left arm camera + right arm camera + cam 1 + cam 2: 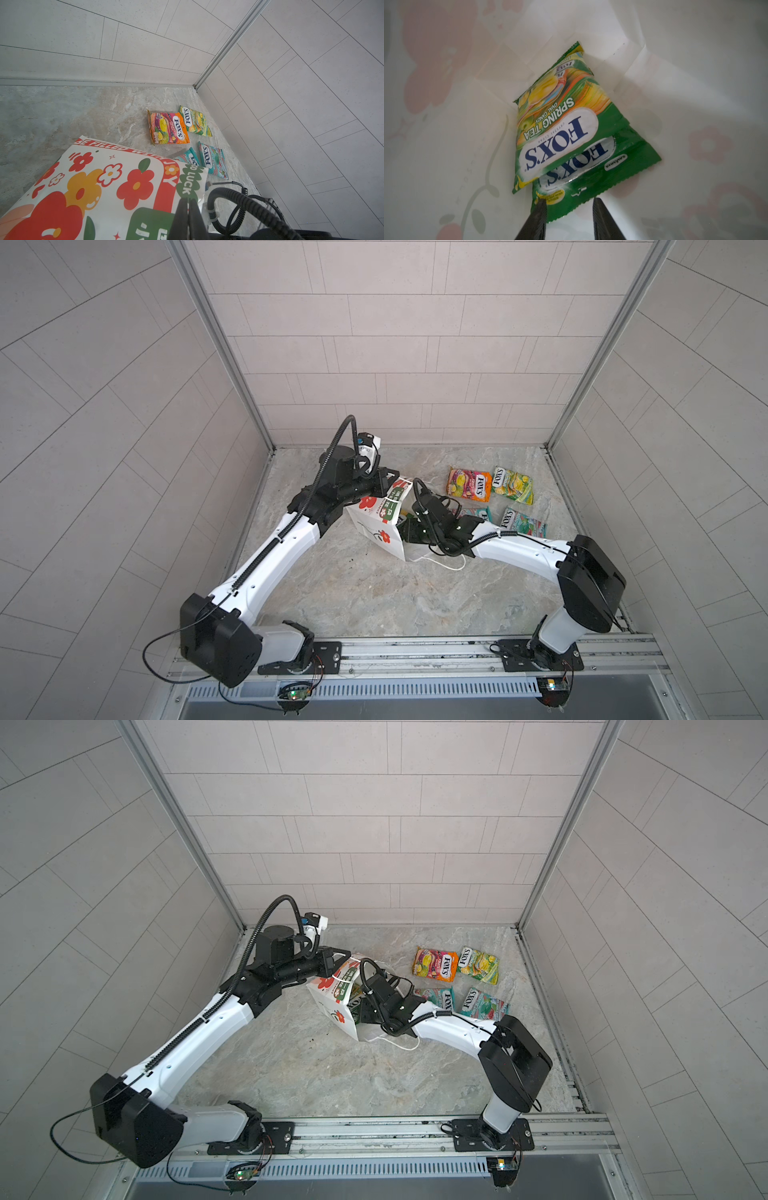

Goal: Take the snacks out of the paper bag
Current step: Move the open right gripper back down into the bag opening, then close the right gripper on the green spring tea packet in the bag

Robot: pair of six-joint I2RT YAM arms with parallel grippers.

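Two grippers working: our left gripper (pixel 188 202) pinches the bag's (pixel 374 526) edge at the surface's (pixel 374 605) middle, mouth held open. Inside, two green packets (pixel 556 116) overlap; our right gripper (pixel 569 200) stands spread astride the lower one's corner. We should slide deeper, then close on that packet alone. Four packets (pixel 468 485) lie out near the far right corner.

Soft, even light — edges bow; view inside the paper bag (pixel 695 83) hazy
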